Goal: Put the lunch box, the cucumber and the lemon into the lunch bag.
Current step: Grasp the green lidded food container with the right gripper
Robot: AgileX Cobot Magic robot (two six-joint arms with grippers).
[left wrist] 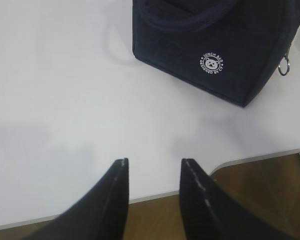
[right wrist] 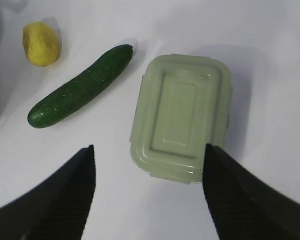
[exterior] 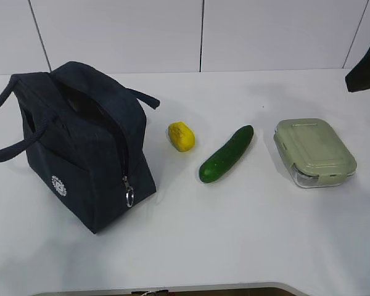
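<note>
on the white surface (exterior: pixel 246 234) i see all four things in a row. the lunch bag (exterior: pixel 86 145) stands at the left, dark navy, upright, with its top open a little and the zipper running down the front edge; the metal ring pull (exterior: pixel 129 197) hangs near the bottom of that zipper. a small white round logo (exterior: pixel 60 185) is on the side that faces me. two strap handles go out to the left and to the back.

just right of the bag lies the lemon (exterior: pixel 181 136), yellow, not touching the bag. next to it, apart, is the cucumber (exterior: pixel 226 154) — it lies at a slant, its far end pointing toward the lunch box (exterior: pixel 314 152). the box sits at the right with the pale green lid on, flat on the surface, near the cucumber but not touching.

my left tool (left wrist: pixel 152 165) hovers over bare surface near the front edge, beside the bag; its fingers stand partly apart and nothing is between them. my right tool (right wrist: pixel 150 155) is above the lunch box, spread wide — released, grasping nothing, and its fingers are on either side of the near end of the box in the wrist view. in the exterior view only a dark piece of that arm (exterior: pixel 365 68) shows at the right edge.
</note>
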